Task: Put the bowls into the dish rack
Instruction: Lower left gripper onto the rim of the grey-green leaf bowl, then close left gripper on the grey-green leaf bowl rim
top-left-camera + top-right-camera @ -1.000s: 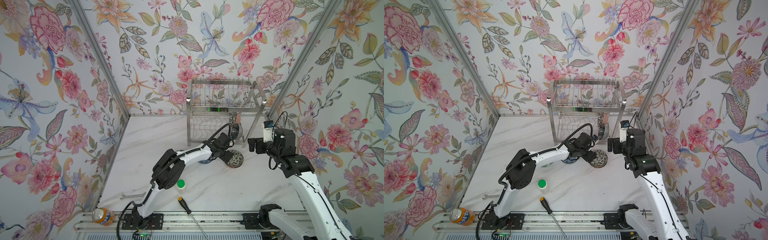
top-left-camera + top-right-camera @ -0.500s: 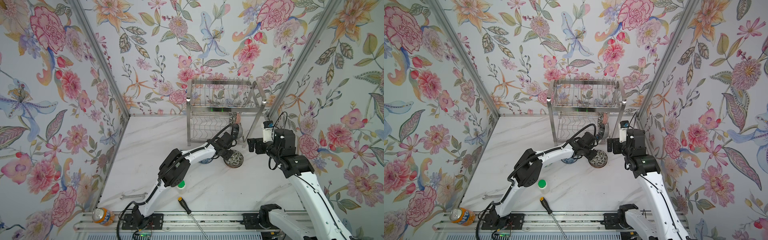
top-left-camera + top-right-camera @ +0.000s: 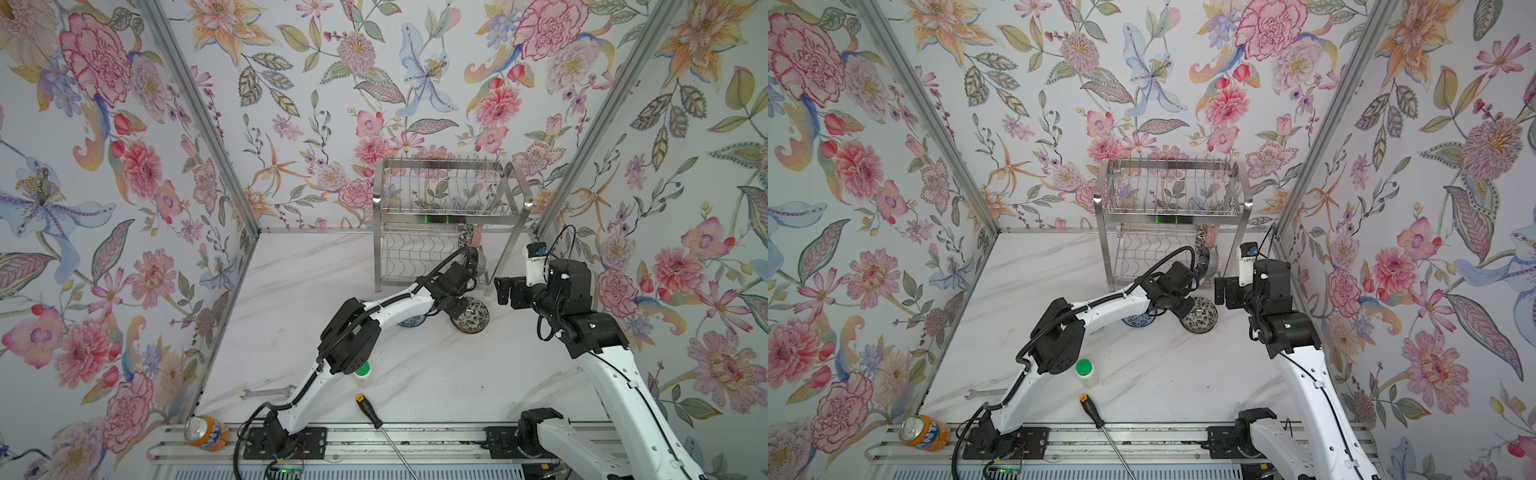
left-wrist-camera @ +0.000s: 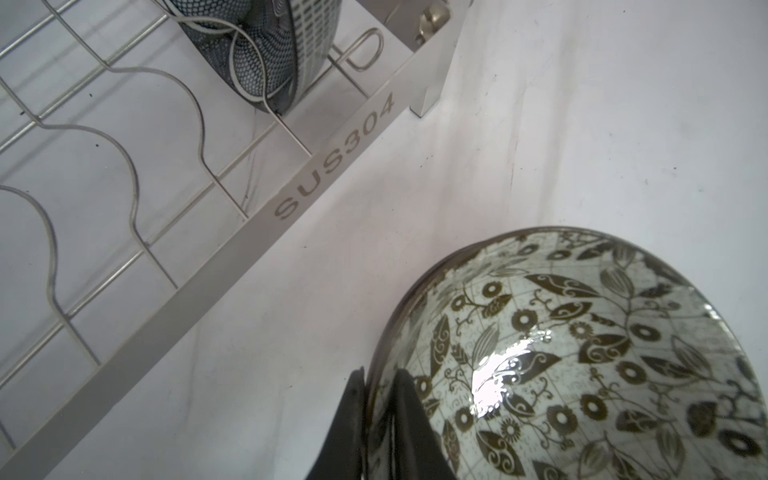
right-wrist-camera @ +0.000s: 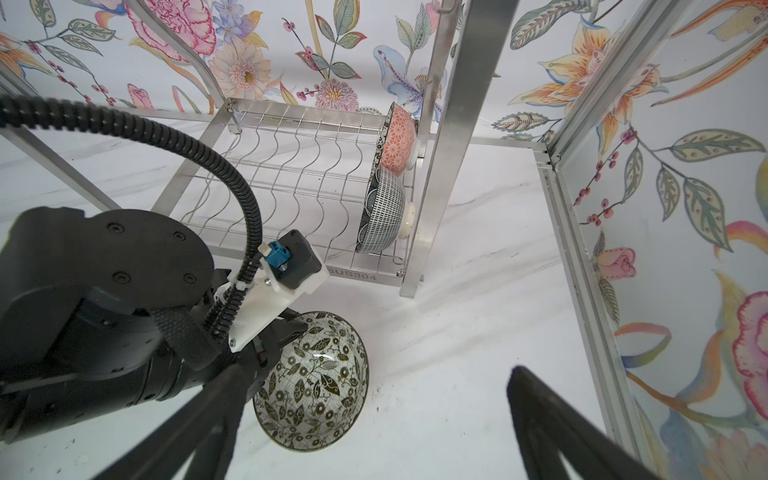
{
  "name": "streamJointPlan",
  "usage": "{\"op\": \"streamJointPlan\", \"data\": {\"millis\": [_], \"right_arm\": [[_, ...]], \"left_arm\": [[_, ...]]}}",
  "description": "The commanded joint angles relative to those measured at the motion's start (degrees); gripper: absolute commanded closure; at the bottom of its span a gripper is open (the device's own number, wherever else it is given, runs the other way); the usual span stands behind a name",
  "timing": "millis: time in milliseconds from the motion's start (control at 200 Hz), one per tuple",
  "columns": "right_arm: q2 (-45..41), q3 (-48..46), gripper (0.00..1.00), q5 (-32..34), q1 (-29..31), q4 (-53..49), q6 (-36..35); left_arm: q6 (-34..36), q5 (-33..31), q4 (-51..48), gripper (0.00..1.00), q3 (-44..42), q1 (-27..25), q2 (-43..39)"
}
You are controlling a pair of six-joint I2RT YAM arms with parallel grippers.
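In front of dish rack (image 4: 332, 162): left gripper (image 4: 380, 382) clamped on black-and-white floral bowl (image 4: 582, 353) rim.
Next: lift clear, slot beside navy bowl (image 4: 266, 50).

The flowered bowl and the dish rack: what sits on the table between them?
Nothing: only bare white tabletop separates the flowered bowl from the dish rack, as the left wrist view shows.

Blue floral bowl (image 3: 1139, 321) mostly hidden under the left arm (image 3: 1115, 306), green-capped bottle (image 3: 365, 374) half behind its elbow in a top view, screwdriver (image 3: 370, 412) tip cut off by the frame, black-and-white bowl (image 4: 582, 353) cropped in the left wrist view.
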Motion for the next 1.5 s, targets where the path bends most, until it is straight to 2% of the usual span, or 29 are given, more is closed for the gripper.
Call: {"op": "streamJointPlan", "data": {"millis": [0, 205, 385, 525, 741, 1351, 1491], "right_arm": [[-0.82, -0.81, 0.01, -0.72, -0.30, 0.75, 0.19], [-0.85, -0.89, 0.01, -0.97, -0.23, 0.80, 0.19], [-0.95, -1.07, 0.01, -1.11, -0.21, 0.95, 0.08], [-1.01, -1.16, 0.01, -1.16, -0.23, 1.03, 0.09], [-1.15, -1.25, 0.01, -1.25, -0.22, 1.05, 0.03], [-1.39, -1.52, 0.01, -1.57, -0.23, 1.35, 0.01], [-1.43, -1.61, 0.01, -1.48, -0.23, 1.38, 0.01]], "left_arm": [[1.69, -4.32, -3.19, 0.90, 1.17, -0.22, -0.55], [2.24, -5.19, -4.09, 0.91, 1.61, -0.21, -0.84], [2.68, -5.78, -4.90, 0.73, 1.62, -0.21, -1.17], [2.86, -5.91, -5.22, 0.71, 1.61, -0.04, -1.26], [2.90, -5.81, -5.72, 0.82, 1.51, 0.26, -1.43], [3.65, -8.19, -6.99, 0.93, 1.70, 0.32, -3.33], [3.74, -8.46, -7.10, 1.00, 1.79, 0.32, -3.89]]}}
